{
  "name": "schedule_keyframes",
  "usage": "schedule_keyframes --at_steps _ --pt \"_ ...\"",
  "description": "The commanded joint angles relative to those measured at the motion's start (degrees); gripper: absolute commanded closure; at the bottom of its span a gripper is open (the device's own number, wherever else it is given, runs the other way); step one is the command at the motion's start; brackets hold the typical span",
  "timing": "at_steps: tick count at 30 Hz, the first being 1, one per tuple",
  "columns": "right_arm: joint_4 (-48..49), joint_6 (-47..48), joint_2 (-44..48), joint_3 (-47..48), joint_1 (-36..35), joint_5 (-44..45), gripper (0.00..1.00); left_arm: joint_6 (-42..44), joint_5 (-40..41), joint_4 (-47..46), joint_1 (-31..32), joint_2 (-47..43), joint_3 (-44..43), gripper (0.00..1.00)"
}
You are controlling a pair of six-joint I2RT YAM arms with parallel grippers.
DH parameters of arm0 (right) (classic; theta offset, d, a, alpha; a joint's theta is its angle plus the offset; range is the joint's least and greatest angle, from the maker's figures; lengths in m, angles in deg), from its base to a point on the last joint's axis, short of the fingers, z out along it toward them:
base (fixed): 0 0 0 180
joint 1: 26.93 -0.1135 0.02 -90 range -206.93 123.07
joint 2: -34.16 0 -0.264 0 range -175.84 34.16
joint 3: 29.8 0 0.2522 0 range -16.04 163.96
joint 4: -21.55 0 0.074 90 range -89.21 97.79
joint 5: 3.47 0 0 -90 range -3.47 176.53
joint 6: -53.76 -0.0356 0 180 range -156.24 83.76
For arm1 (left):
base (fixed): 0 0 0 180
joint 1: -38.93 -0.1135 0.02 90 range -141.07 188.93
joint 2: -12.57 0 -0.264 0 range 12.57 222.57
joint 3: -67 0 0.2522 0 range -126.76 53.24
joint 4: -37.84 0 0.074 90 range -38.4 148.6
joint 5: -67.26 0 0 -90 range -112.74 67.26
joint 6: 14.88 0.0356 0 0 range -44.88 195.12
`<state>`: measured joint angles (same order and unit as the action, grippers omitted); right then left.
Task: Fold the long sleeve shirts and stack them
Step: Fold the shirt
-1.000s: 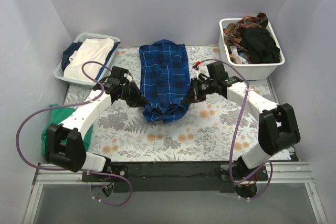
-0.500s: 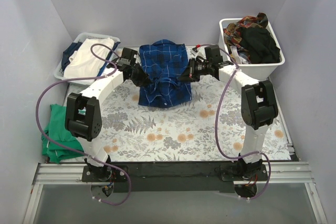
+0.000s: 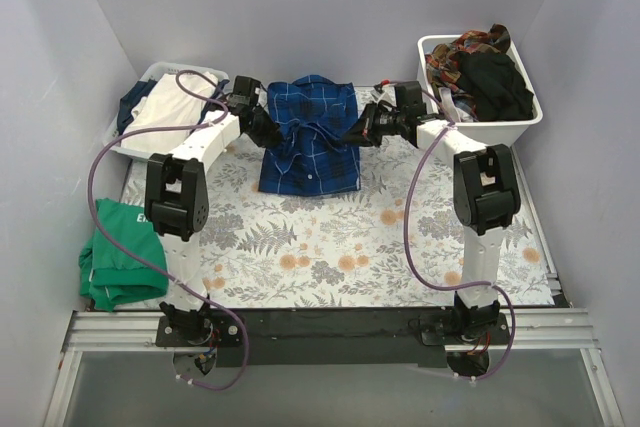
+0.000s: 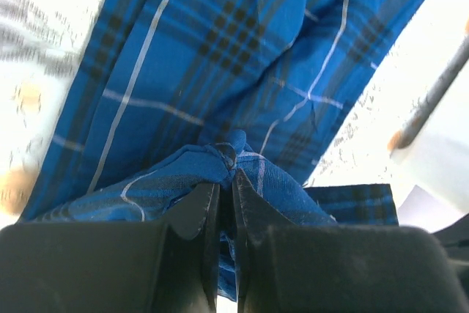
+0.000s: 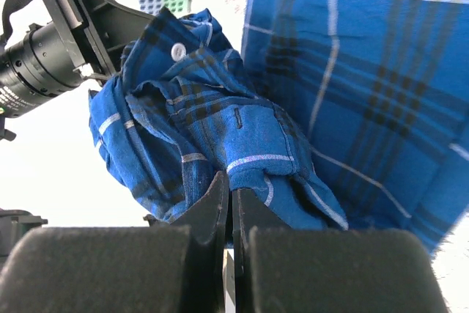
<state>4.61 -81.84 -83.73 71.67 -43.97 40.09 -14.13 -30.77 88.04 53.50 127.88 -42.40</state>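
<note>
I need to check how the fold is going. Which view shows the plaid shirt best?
The top external view: almost the whole shirt shows there, outline and fold together. The left wrist view gives only a bunched fold up close against a stretch of cloth; the right wrist view shows a crumpled buttoned edge and part of the body.

Robot test cell in a lab

Plain pale walls (image 3: pixel 330 7) box in a table under a floral cloth (image 3: pixel 330 247). The left arm (image 3: pixel 175 197) and right arm (image 3: pixel 485 197) are bolted to a metal frame (image 3: pixel 550 319) along the bottom edge. Laundry bins sit at upper left (image 3: pixel 118 137) and upper right (image 3: pixel 490 132).
</note>
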Motion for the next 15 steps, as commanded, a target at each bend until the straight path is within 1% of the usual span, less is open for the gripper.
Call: schedule_keyframes --at_steps 1,2,4,5,7,8,9,10,11,15 --pt "2.2 -1.7 -1.6 1.5 1.0 1.1 0.99 2.1 -1.3 0.2 -0.9 3.2 -5.5 0.93" --pt "2.2 -1.9 -2.2 1.7 1.1 1.0 0.99 2.3 -1.5 0.5 -0.9 3.9 -6.4 0.91" --pt "2.2 -2.6 -4.0 2.5 1.3 1.3 0.99 2.7 -2.3 0.6 -1.1 5.8 -8.1 0.8" --pt "2.3 -2.7 -4.6 2.9 1.5 1.3 0.99 2.8 -2.6 0.7 -1.1 6.3 -8.6 0.77" --pt "2.5 -3.1 -6.6 4.7 1.4 1.3 0.99 3.1 -3.6 0.1 -1.2 7.9 -9.5 0.63" --pt "2.6 -3.3 -7.1 5.3 1.5 1.3 0.96 3.2 -3.7 -0.1 -1.3 8.4 -10.4 0.56" --pt "2.6 -3.5 -7.6 6.0 1.6 1.3 0.82 3.5 -4.0 -0.8 -1.5 8.7 -11.1 0.52" --pt "4.5 -4.6 -8.4 6.3 1.6 1.2 0.72 3.9 -4.4 -1.2 -1.4 9.1 -11.6 0.46" --pt "6.2 -5.4 -8.7 6.9 1.8 1.0 0.65 4.1 -4.5 -1.7 -1.5 9.4 -12.5 0.44" --pt "15.4 -10.5 -9.6 9.0 2.8 1.0 0.47 3.8 -4.1 -5.1 -2.0 9.5 -14.8 0.43"
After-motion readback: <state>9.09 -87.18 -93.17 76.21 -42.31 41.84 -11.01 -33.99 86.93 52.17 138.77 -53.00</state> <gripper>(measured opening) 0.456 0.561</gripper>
